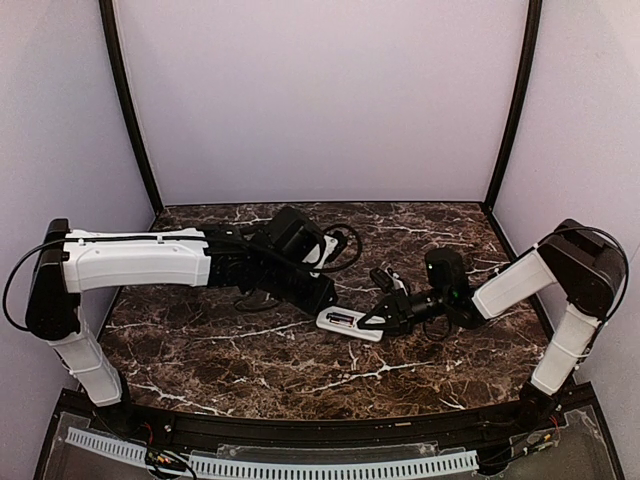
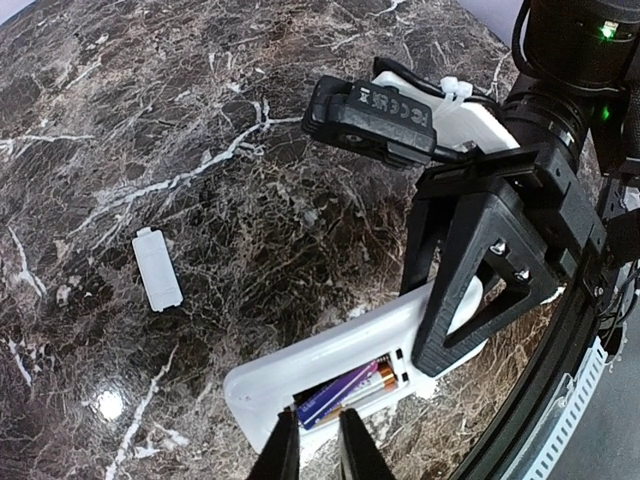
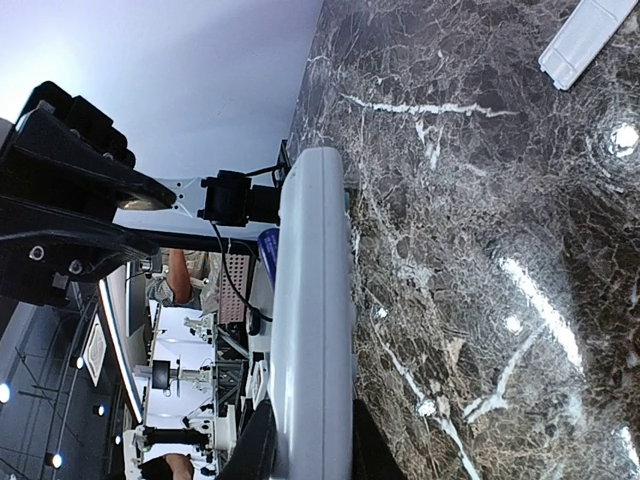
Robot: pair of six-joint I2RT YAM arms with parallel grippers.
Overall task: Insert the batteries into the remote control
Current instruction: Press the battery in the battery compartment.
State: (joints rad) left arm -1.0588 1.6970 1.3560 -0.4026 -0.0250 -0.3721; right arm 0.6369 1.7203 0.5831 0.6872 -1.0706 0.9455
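The white remote control (image 1: 345, 322) is held back-up above the marble table, its compartment open. In the left wrist view the remote control (image 2: 300, 365) holds a purple battery (image 2: 345, 392) lying slanted beside a second battery with a copper end (image 2: 385, 378). My left gripper (image 2: 312, 445) stands over the compartment's near end, its fingertips narrowly apart with the purple battery's near end between them. My right gripper (image 3: 305, 450) is shut on the remote control (image 3: 312, 300), seen edge-on, and its black fingers (image 2: 470, 300) clamp the far end.
The small loose white cover piece (image 2: 158, 268) lies on the marble to the left of the remote, also showing in the right wrist view (image 3: 587, 40). Purple walls enclose the table. A black rail runs along the near edge (image 1: 320, 435).
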